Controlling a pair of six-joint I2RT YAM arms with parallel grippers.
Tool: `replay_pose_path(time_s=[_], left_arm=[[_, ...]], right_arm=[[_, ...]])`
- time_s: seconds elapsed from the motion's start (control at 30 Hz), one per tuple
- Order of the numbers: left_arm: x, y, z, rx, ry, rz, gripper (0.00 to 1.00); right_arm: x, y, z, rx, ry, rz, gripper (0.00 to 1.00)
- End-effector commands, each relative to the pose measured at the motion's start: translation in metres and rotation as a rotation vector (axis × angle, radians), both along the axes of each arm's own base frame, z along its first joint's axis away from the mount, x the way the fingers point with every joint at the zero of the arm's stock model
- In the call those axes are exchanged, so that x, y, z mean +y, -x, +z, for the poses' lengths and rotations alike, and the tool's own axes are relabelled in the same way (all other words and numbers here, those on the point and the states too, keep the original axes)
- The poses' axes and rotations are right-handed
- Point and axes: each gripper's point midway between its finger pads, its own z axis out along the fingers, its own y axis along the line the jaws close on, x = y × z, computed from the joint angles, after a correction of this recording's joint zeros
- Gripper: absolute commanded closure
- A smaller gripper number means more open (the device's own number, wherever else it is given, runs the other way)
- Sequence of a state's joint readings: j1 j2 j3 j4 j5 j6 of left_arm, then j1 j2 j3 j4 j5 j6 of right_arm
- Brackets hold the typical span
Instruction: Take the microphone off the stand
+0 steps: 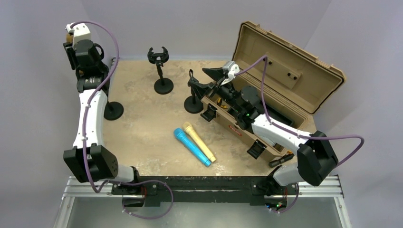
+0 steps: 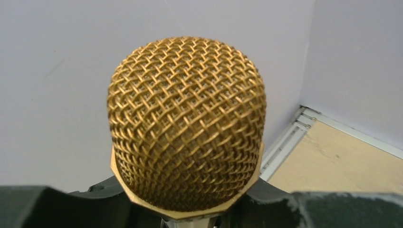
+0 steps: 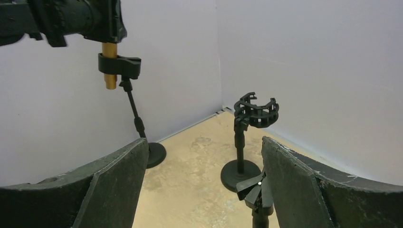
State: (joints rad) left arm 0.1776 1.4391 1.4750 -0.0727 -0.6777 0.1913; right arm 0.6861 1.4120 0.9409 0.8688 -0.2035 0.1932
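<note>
Two arms: we are watching the left gripper [image 3: 109, 28], the nearer one, clamping the gold microphone [image 2: 187, 123] just above the clip [image 3: 119, 65] of the far-left stand [image 3: 138, 124]. It is standing upright, head up, so we are judging straight up as the way out. The right gripper [image 3: 202, 190] is hanging spread and holding nothing, beside the open case [image 1: 285, 71], whose contents its arm is mostly hiding.

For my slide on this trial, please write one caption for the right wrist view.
The left gripper grips the gold microphone in its stand clip; an empty stand is nearby.
</note>
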Motion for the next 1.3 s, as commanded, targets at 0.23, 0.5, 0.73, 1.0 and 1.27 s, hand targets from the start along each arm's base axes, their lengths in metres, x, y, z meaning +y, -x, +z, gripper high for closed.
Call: replay_pose_path(time_s=[0.23,0.5,0.73,1.0,1.27], left_arm=[[-0.086,0.032,-0.004,-0.086,0.215,-0.410,1.00],[-0.150,0.057,0.001,-0.076,0.205,-0.618,1.00],[-0.223,0.072,-0.012,-0.055,0.271,-0.945,1.00],[-0.270,0.096,-0.028,0.010,0.312,-1.121,1.00],[-0.283,0.098,-0.032,-0.017,0.309,-1.185,1.00]], right_arm=[[0.000,-0.010,0.000,-0.024,-0.002,-0.040,0.13],[-0.001,-0.013,-0.001,-0.018,0.014,-0.060,0.13],[0.002,-0.012,0.003,-0.019,0.034,-0.042,0.13],[0.009,0.003,0.034,-0.109,0.071,-0.022,0.13],[0.067,0.052,0.056,-0.297,0.113,0.165,0.11]])
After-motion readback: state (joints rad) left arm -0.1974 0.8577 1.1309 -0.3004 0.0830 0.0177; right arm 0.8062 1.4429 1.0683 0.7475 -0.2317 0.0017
